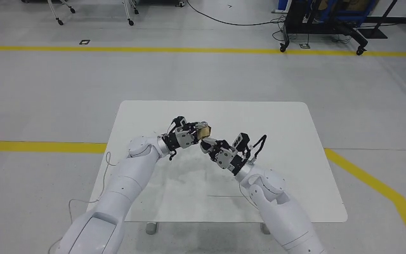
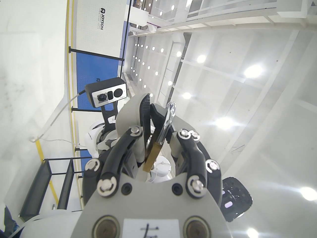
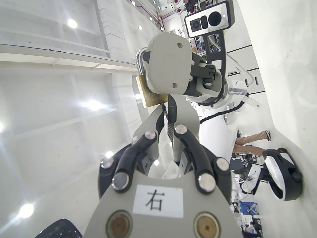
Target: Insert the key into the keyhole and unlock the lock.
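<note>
Robotics lab or factory test hall. Grey painted floor point(image 1: 190, 82) with yellow lane lines point(image 1: 158, 49); lone white table point(image 1: 285, 127); black wheeled rack point(image 1: 323, 25), loose cable point(image 1: 228, 22); high white ceiling, spotlights point(image 2: 252, 71); blue-white partition panels point(image 2: 99, 13); wheeled robot base point(image 3: 284, 174).

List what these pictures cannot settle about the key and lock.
- Key: right wrist view, the right gripper has shut fingers that hide all but a thin dark strip of it.
- Keyhole: right wrist view, the left gripper covers much of the lock; top view, too small.
- Shackle: left wrist view shows it edge-on, so latched or released is unclear.
</note>
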Available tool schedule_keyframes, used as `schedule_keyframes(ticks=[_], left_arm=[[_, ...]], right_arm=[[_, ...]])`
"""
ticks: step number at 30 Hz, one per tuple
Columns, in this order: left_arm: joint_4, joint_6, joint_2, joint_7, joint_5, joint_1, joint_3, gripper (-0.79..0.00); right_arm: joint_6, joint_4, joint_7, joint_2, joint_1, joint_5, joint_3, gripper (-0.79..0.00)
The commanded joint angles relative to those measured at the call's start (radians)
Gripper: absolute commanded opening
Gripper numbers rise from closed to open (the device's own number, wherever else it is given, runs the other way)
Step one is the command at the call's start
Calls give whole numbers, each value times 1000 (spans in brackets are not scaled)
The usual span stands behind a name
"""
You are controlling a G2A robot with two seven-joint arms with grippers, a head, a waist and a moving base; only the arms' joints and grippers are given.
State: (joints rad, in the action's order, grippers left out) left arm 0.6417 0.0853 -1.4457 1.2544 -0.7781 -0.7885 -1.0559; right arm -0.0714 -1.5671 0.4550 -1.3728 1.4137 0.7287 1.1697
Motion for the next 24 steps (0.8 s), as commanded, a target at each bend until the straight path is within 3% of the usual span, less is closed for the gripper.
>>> schedule_keyframes(ticks=[1,10,19,20,21,22,23,24], left_arm=[[1,7,0,-4,5,-1,0,-785],[19,59,4,-46,48,-2,-3,-785],[48,98,10,-78,64,-18,-20,-785],[52,106,11,-83,66,-20,-22,-785],[57,114,12,-88,70,-23,-23,-785],[62,122,13,-93,75,-25,-25,-785],[65,130,14,-101,84,-26,-26,-785],[70,134,15,-108,92,-28,-27,-785]], right_arm=[[2,0,1,0,1,17,6,-785],[-35,3,96,3,24,213,59,-785],[-61,1,123,11,32,222,77,-785],[-63,1,126,11,33,219,77,-705],[-64,1,128,12,33,214,78,-545],[-66,-1,130,13,34,210,79,-437],[-67,-2,132,14,36,205,80,-299],[-66,-4,134,15,37,200,81,-108]])
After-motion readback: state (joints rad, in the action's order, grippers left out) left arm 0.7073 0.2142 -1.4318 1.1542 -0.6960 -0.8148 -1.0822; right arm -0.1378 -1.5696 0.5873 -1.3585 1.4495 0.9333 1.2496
